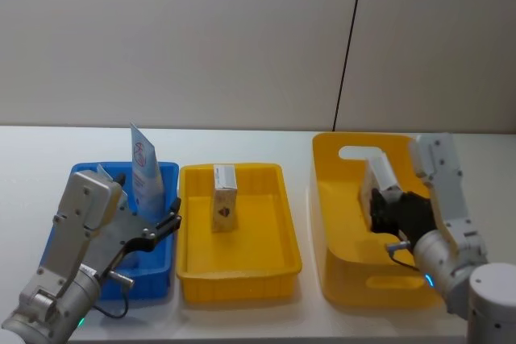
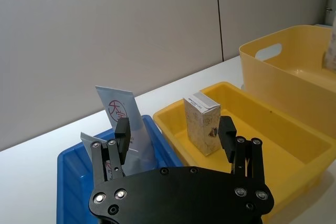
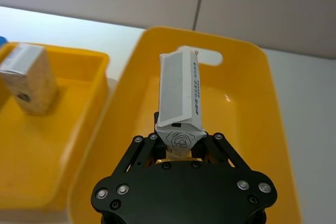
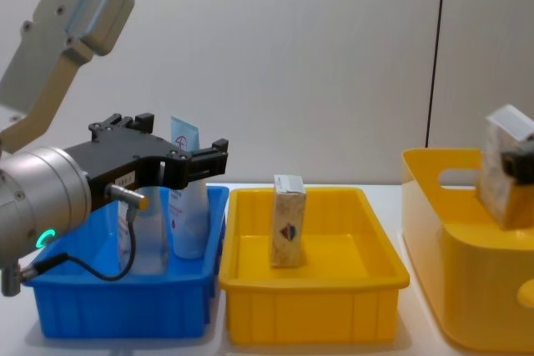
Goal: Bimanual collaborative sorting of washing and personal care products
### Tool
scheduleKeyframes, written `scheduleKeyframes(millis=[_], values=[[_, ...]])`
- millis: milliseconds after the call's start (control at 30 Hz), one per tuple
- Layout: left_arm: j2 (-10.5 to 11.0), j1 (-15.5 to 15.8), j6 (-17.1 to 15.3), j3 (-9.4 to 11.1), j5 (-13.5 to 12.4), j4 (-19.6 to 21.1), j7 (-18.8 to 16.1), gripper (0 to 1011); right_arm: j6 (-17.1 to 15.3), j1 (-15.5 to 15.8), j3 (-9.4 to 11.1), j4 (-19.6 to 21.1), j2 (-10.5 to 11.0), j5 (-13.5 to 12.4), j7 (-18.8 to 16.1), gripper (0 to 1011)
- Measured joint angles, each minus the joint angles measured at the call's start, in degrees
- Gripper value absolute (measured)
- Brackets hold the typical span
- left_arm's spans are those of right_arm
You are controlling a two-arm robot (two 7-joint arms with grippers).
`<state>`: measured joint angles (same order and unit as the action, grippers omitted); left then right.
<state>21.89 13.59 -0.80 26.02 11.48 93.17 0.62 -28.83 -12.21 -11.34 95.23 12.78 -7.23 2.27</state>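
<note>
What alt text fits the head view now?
The right gripper holds a tan carton over the tall yellow tub. Open left gripper is above the blue tray, by an upright squeeze tube; another carton stands in the yellow tray.

Far side: I face a plain, matt, grey-beige wall [image 1: 161, 38] of flat panels. One dark, thin seam [image 1: 349, 46] divides it right of centre and runs down to the table line. Near side: a smooth white table [image 1: 32, 151] spans left to right, its far edge straight below the wall. Lighting is even and diffuse; shadows on the tabletop are soft.
</note>
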Motion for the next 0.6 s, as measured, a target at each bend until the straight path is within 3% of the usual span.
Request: scheduleKeyframes(millis=[600], values=[[0.0, 0.0, 0.0, 0.0, 0.0, 0.0, 0.0, 1001, -0.51, 2.52, 4.13, 1.71, 0.87, 0.68, 1.98, 221]])
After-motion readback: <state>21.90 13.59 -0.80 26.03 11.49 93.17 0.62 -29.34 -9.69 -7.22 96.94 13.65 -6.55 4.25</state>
